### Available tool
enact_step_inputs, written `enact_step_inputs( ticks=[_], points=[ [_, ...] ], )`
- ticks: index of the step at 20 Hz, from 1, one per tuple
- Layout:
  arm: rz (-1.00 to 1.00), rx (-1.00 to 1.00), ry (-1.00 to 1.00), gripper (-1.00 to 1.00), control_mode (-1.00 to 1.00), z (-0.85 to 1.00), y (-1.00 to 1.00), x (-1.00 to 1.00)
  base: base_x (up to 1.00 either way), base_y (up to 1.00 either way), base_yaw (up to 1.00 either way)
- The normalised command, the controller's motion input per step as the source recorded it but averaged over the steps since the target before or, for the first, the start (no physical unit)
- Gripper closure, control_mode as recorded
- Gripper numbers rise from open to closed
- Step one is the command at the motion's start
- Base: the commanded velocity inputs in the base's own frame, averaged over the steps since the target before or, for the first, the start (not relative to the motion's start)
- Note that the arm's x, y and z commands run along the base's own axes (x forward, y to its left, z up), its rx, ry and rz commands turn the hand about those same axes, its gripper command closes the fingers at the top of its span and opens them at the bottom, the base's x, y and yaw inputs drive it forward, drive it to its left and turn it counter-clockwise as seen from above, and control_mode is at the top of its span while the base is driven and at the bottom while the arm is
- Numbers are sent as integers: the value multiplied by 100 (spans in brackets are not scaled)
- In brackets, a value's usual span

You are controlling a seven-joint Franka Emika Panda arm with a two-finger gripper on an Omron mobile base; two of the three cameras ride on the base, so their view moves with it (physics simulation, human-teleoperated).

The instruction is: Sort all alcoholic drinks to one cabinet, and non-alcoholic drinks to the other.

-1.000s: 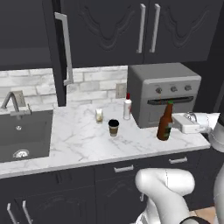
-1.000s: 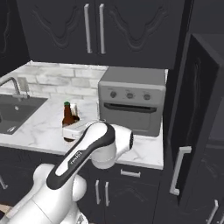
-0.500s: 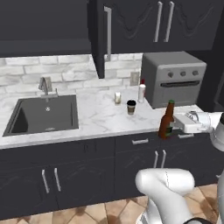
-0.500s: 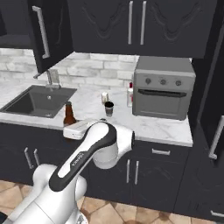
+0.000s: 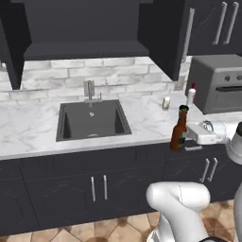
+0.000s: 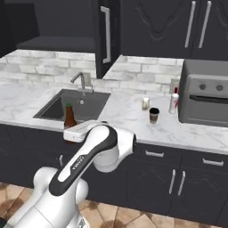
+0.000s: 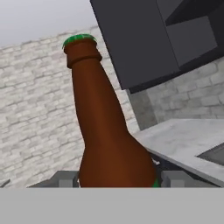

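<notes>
**Beer bottle held in the gripper above the counter's front edge**

While the brown beer bottle (image 5: 179, 133) stands upright between the jaws, the gripper (image 5: 187, 140) holds it by the lower body, just at the front edge of the marble counter (image 5: 33, 127) and to the right of the sink (image 5: 92, 120). In the hand view the bottle (image 7: 107, 131) rises between the two finger tips (image 7: 65, 179), which sit against its sides; its green cap is at the top and the jaws are closed on it. In the right base view the same bottle (image 6: 69, 121) shows at the near edge of the counter (image 6: 129, 113), in front of the sink (image 6: 71, 103), with the gripper (image 6: 76, 132) around its base.

Farther back on the counter, the white bottle with a red cap (image 6: 173, 102) stands just beside the left side of the grey oven (image 6: 205, 93). The paper coffee cup with a black lid (image 6: 154, 115) stands in front of it, nearer the counter's front edge, and the small cream carton (image 6: 145, 103) stands to the left of the cup, nearer the back wall. In the left base view the white bottle (image 5: 190, 97) shows between the bottle in the gripper and the oven (image 5: 220, 82).

Above the sink an upper cabinet stands open: its dark door with a long silver bar handle (image 6: 106, 34) projects over the counter, and a dark shelf (image 5: 85, 49) is visible inside.
</notes>
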Motion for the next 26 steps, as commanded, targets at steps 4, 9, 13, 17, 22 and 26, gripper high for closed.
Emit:
enact_step_inputs(
  ticks=[4, 9, 13, 17, 22, 26],
  points=[
    [0, 0, 0, 100, 100, 0, 0, 0, 38, 58, 0],
    [0, 0, 0, 100, 100, 0, 0, 0, 75, 44, 0],
    [0, 0, 0, 100, 100, 0, 0, 0, 90, 41, 0],
    [0, 0, 0, 100, 100, 0, 0, 0, 67, 39, 0],
    [0, 0, 0, 100, 100, 0, 0, 0, 63, 32, 0],
    [0, 0, 0, 100, 100, 0, 0, 0, 48, 8, 0]
  ],
)
